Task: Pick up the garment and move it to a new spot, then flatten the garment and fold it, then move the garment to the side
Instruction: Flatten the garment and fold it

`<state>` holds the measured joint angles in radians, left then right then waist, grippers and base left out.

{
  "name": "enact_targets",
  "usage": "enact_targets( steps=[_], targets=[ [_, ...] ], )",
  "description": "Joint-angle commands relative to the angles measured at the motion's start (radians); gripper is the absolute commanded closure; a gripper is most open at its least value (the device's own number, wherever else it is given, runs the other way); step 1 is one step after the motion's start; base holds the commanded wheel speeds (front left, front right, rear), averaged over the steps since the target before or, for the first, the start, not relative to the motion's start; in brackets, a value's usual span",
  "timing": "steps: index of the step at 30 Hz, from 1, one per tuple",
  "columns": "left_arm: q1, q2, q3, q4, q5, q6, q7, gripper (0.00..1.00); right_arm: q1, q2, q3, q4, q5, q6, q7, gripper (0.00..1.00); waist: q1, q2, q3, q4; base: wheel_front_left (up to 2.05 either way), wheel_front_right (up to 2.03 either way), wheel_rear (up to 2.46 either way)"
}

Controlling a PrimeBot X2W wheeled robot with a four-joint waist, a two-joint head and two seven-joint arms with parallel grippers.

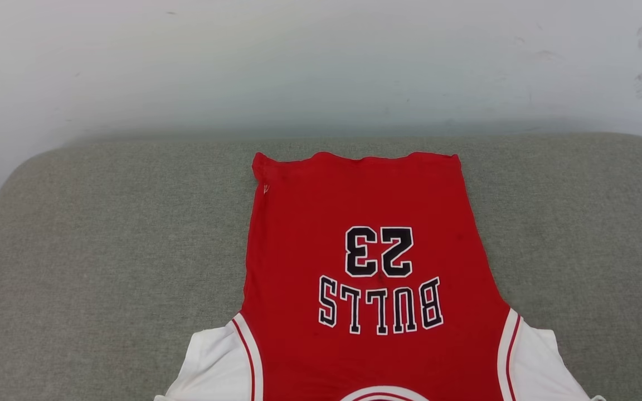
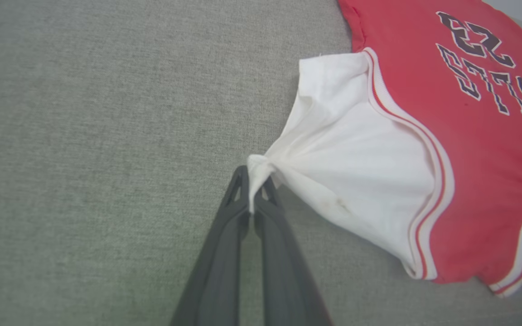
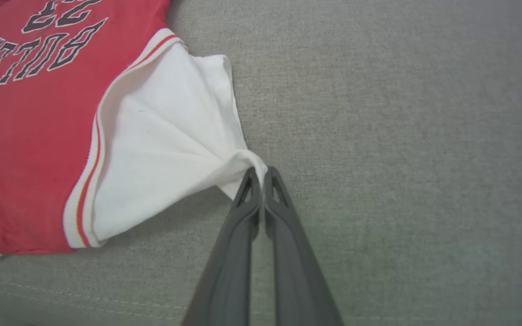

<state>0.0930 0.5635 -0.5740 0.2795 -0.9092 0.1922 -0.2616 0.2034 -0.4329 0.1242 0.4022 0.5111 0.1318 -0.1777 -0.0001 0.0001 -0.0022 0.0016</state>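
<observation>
Red jersey shirt (image 1: 365,211) is lying spread out on the table (image 1: 103,250), printed side up. Its hem (image 1: 354,157) is pointing toward the table's far edge, below the pale wall (image 1: 321,67). Its striped neck trim (image 1: 385,392) is sitting toward the table's near edge. The black, white-edged number 23 (image 1: 378,252) and the word BULLS (image 1: 380,303) are reading upside down from the head view, with the number on the far side of the word. The red body is lying mostly smooth, with slight rippling along the hem.

Left gripper (image 2: 256,181) is pinching the outer edge of the white sleeve (image 2: 356,149) on the table's left half. Its two dark fingers are pressing together on a small bunch of cloth. That sleeve is stretching taut into a fan of creases toward the pinch, and a shadow is showing on the table beneath its drawn edge.

Right gripper (image 3: 257,174) is pinching the outer edge of the other white sleeve (image 3: 166,136) on the table's right half, its fingers likewise pressing together on the cloth. Creases are running from the red-and-white stripe trim to the pinch point. The table's grey woven cover is lying bare on the outer side of each gripper, and a stitched seam is showing at the table's near edge in the right wrist view.
</observation>
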Motion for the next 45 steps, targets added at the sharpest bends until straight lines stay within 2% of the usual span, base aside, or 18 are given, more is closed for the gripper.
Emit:
enact_targets(
  steps=[1, 2, 3, 10, 16, 20, 25, 31, 33, 40, 45],
  targets=[
    [-0.008, 0.002, 0.001, 0.001, 0.007, -0.003, -0.005, 1.0, 0.004, 0.006, -0.013, -0.009, -0.004, -0.002, 0.007, 0.76, 0.0001, -0.0001, 0.0, -0.001, 0.0, 0.0, 0.0],
    [-0.014, 0.0, 0.001, 0.0, 0.011, -0.003, -0.005, 1.0, 0.0, 0.008, -0.022, -0.017, -0.009, -0.002, 0.016, 0.24, 0.0001, -0.0001, 0.001, -0.002, 0.0, 0.0, 0.0],
    [-0.019, -0.003, 0.001, -0.001, 0.012, -0.002, -0.005, 1.0, -0.008, 0.009, -0.03, -0.028, -0.011, -0.002, 0.026, 0.0, 0.0001, -0.0001, 0.001, -0.003, 0.0, 0.0, 0.0],
    [-0.048, -0.037, 0.006, -0.029, 0.052, 0.001, -0.005, 1.0, -0.084, -0.045, -0.116, -0.135, -0.016, -0.002, 0.071, 0.0, 0.0001, -0.0001, 0.011, 0.006, 0.0, 0.0, 0.0],
    [-0.079, -0.055, 0.023, -0.078, 0.106, 0.008, -0.005, 1.0, -0.232, -0.11, -0.184, -0.238, -0.011, -0.002, 0.115, 0.0, 0.0001, -0.0001, 0.05, 0.035, 0.0, 0.0, 0.0],
    [-0.117, -0.059, 0.024, -0.114, 0.142, 0.011, -0.005, 1.0, -0.379, -0.159, -0.192, -0.282, 0.01, -0.002, 0.172, 0.0, 0.0001, -0.0001, 0.1, 0.071, 0.0, 0.0, 0.0],
    [-0.167, -0.076, 0.024, -0.161, 0.179, 0.017, -0.004, 1.0, -0.592, -0.242, -0.142, -0.305, 0.039, -0.002, 0.293, 0.0, 0.0001, -0.0001, 0.179, 0.119, 0.0, 0.0, 0.0],
    [-0.221, -0.114, 0.028, -0.204, 0.225, 0.011, -0.004, 1.0, -0.844, -0.286, -0.048, -0.25, 0.093, -0.002, 0.529, 0.0, 0.0001, -0.0001, 0.284, 0.175, 0.0, 0.0, 0.0],
    [-0.238, -0.129, 0.026, -0.212, 0.24, 0.007, -0.004, 1.0, -0.925, -0.271, -0.034, -0.203, 0.121, -0.002, 0.626, 0.0, 0.0001, -0.0001, 0.32, 0.193, 0.0, 0.0, 0.0],
    [-0.292, -0.185, 0.032, -0.237, 0.29, -0.007, -0.004, 1.0, -1.15, -0.285, 0.071, -0.07, 0.17, -0.002, 1.004, 0.0, 0.0001, -0.0001, 0.438, 0.248, 0.0, 0.0, 0.0],
    [-0.319, -0.222, 0.046, -0.253, 0.322, -0.022, -0.004, 1.0, -1.257, -0.277, 0.096, 0.002, 0.145, -0.002, 1.171, 0.0, 0.0001, -0.0001, 0.511, 0.282, 0.0, 0.0, 0.0]
  ],
)
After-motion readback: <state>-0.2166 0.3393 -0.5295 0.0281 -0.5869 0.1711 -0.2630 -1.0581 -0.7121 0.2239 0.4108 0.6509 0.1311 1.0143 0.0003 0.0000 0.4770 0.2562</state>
